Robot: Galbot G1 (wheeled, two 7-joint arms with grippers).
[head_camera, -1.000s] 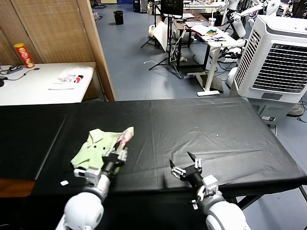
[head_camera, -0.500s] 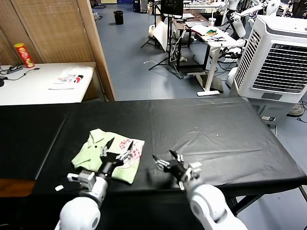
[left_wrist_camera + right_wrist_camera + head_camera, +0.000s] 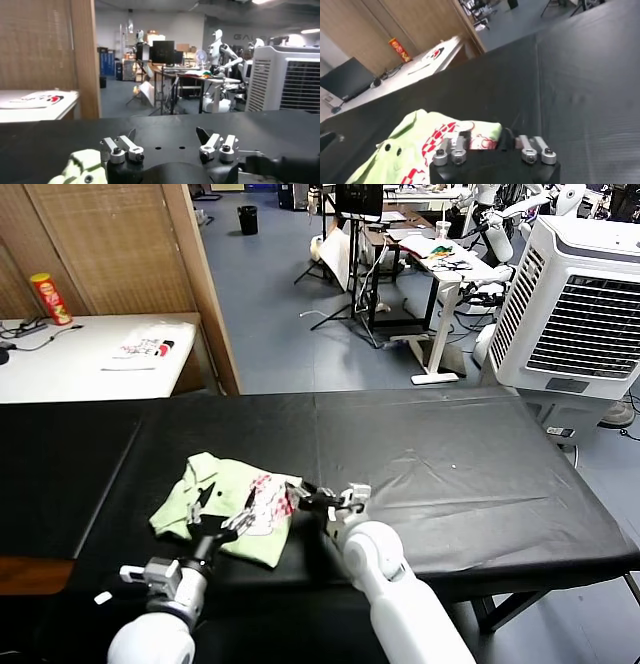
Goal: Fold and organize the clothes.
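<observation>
The pale green T-shirt (image 3: 215, 489) lies folded on the black table (image 3: 450, 464) at the front left, its red-and-white print (image 3: 268, 502) facing up. My left gripper (image 3: 225, 506) is open and empty, well above the shirt's near part; the left wrist view shows its spread fingers (image 3: 165, 137) and a bit of green cloth (image 3: 80, 167). My right gripper (image 3: 310, 496) is open at the shirt's right edge. In the right wrist view (image 3: 487, 140) the printed corner of the shirt (image 3: 420, 142) lies between its jaws, not clamped.
A white side table (image 3: 60, 369) at the back left holds a red can (image 3: 42, 297) and a white printed item (image 3: 140, 349). A wooden partition (image 3: 120, 244) stands behind it. A large white air cooler (image 3: 580, 304) stands at the back right. The table's front edge is close to both arms.
The left gripper let go of the raised printed flap, which now lies flat on the shirt, and drew back. The right gripper moved left across the table to the shirt's right edge.
</observation>
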